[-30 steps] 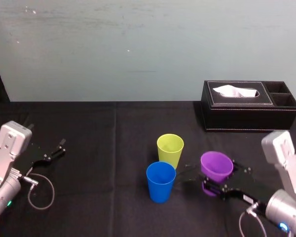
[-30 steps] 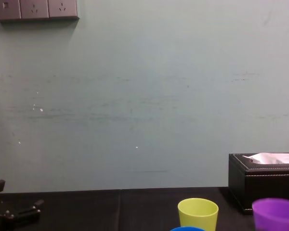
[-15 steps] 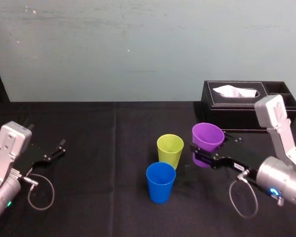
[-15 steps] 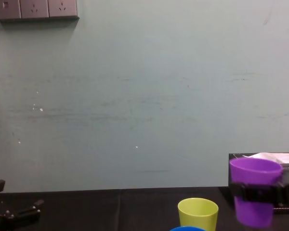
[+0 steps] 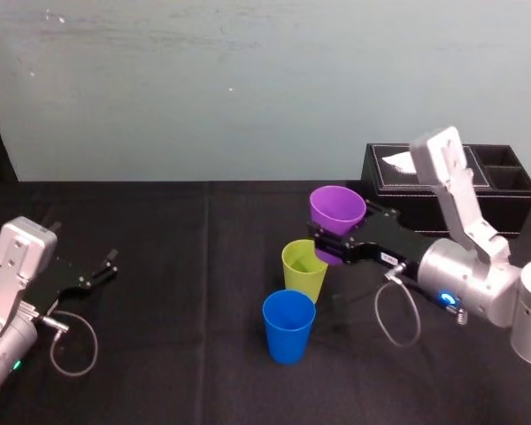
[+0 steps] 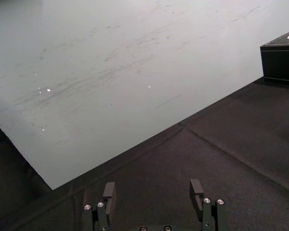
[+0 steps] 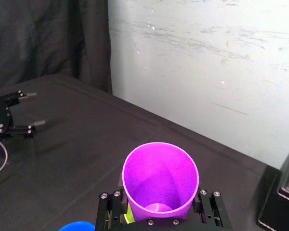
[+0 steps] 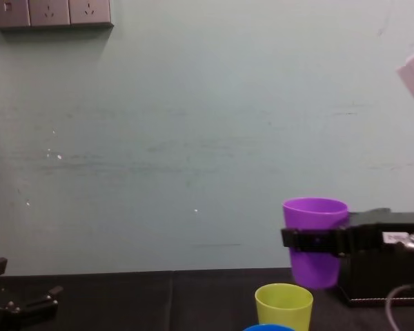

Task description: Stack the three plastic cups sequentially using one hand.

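A: The right gripper [image 5: 329,246] has its fingers closed on the purple cup [image 5: 337,211], pinching the wall from both sides about halfway up. Where is it hanging?

B: It's up off the table [image 5: 177,292], above the yellow-green cup [image 5: 304,268] and a shade to that cup's right and far side. In the chest view its base sits clear above the yellow-green rim, with no contact.

A: Why grip it by the sides?

B: I'd say it's to leave the base bare, because that narrow end has to go down into the yellow-green cup. Fingers over the mouth or under the bottom would get in the way.

A: And which way does it point?

B: Mouth up, base down, long axis straight up and down. That matches the yellow-green cup below, so the two tapers should nest.

A: Is it lined up for the drop?

B: Hard to call. It looks offset to the right of the yellow-green cup, but I can't tell from these angles how far off centre it really is. I'd expect a small shift before it's lowered.

A: And the blue cup [image 5: 288,326]?

B: It stands upright just beside the yellow-green cup, on the near side, waiting its turn.

A: The other arm?

B: The left gripper [image 6: 154,192] is parked well to the left of the yellow-green cup, low over the table. Its fingers are spread, with nothing between them.
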You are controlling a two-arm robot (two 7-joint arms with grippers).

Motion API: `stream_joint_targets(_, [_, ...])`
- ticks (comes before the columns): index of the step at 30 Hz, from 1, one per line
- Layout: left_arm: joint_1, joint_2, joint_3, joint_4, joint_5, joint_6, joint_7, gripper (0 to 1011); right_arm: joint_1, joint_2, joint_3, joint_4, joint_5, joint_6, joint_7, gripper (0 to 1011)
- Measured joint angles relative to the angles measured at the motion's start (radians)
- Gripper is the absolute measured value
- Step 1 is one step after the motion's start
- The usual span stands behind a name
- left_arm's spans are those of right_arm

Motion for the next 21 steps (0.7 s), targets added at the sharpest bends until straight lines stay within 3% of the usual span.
stream_joint_targets(9, [0.0,0.0,0.0,0.0,0.0,0.0,0.0,1000,0.055,-0.04,-0.033,0.06,-0.015,-0.001,0.0,728])
stream_joint_targets(21, [0.0,0.0,0.0,0.0,0.0,0.0,0.0,1000,0.066,-0.067,-0.044,0.11,-0.011,-0.022,0.002,728])
